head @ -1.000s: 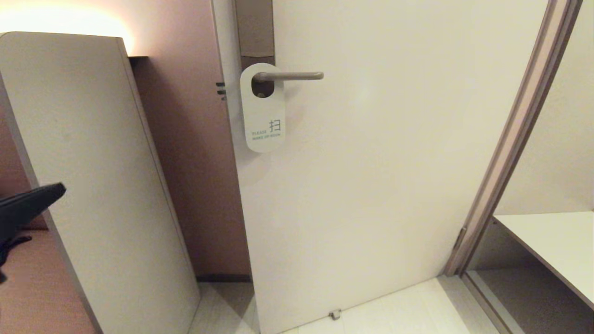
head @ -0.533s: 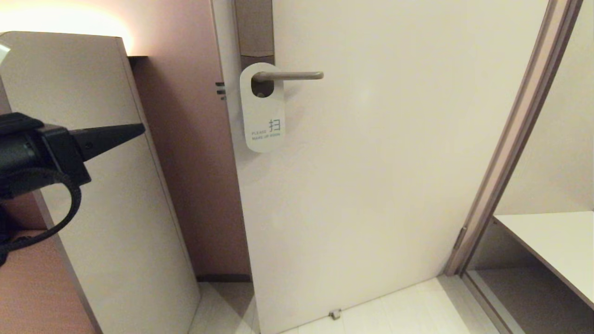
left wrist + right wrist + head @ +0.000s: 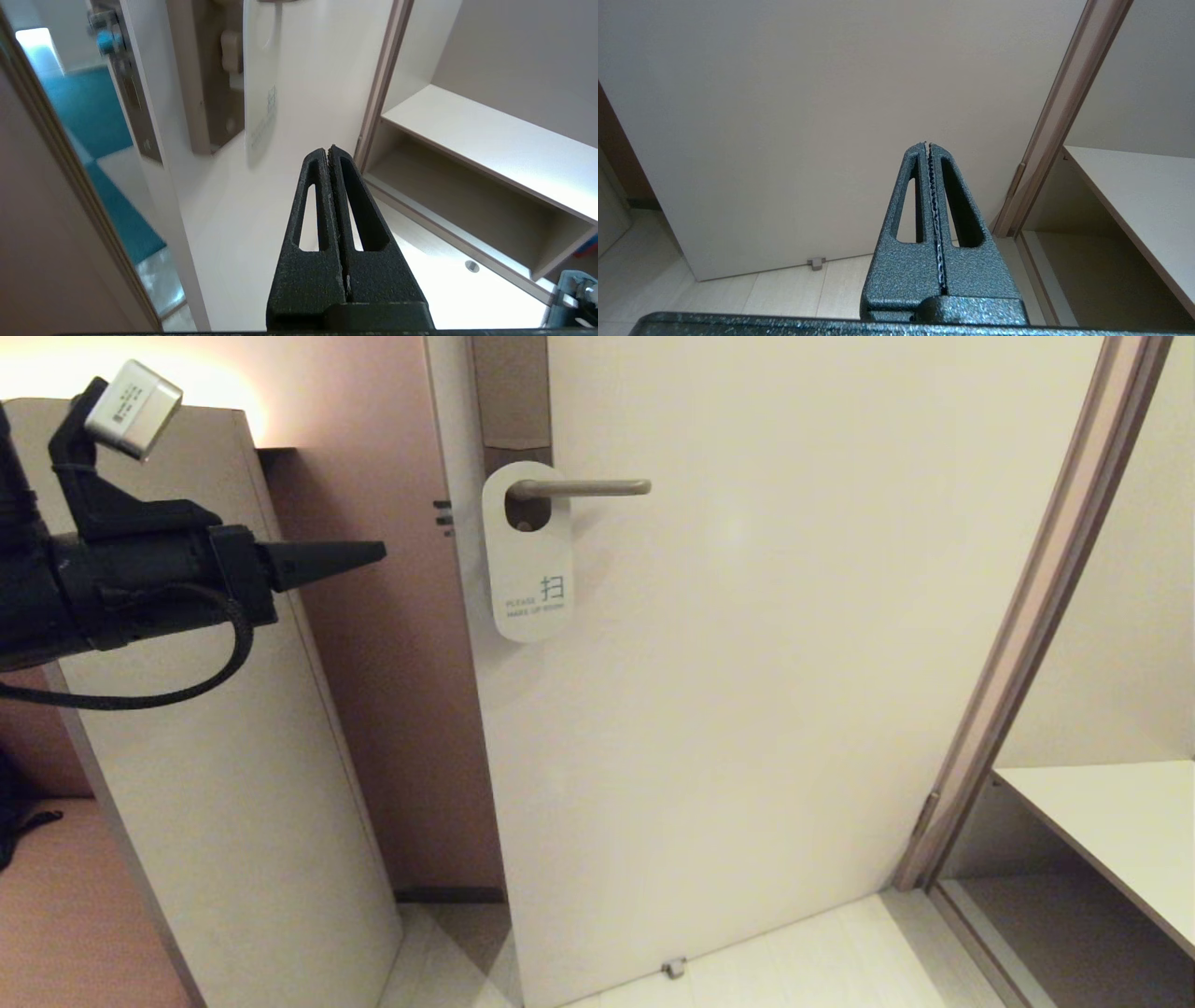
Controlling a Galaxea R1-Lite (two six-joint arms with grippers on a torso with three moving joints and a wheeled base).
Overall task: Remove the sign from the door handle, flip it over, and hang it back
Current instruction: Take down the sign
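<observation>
The sign (image 3: 527, 560) hangs by its oval hole on the door handle (image 3: 583, 488), white "Make up room" face outward. It also shows at a steep slant in the left wrist view (image 3: 259, 93). My left gripper (image 3: 378, 553) is shut and empty, raised at the left, pointing toward the sign and a hand's width left of it. It shows shut in its wrist view (image 3: 328, 150). My right gripper (image 3: 927, 143) is shut and empty, low and facing the door's lower part; it is out of the head view.
The white door (image 3: 794, 663) stands ajar. A tall white panel (image 3: 187, 709) stands at the left, under my left arm. A door frame (image 3: 1027, 616) and a white shelf (image 3: 1111, 821) are at the right. A doorstop (image 3: 674, 969) is on the floor.
My left arm has risen from the lower left and reached rightward toward the sign. The sign and handle have not moved.
</observation>
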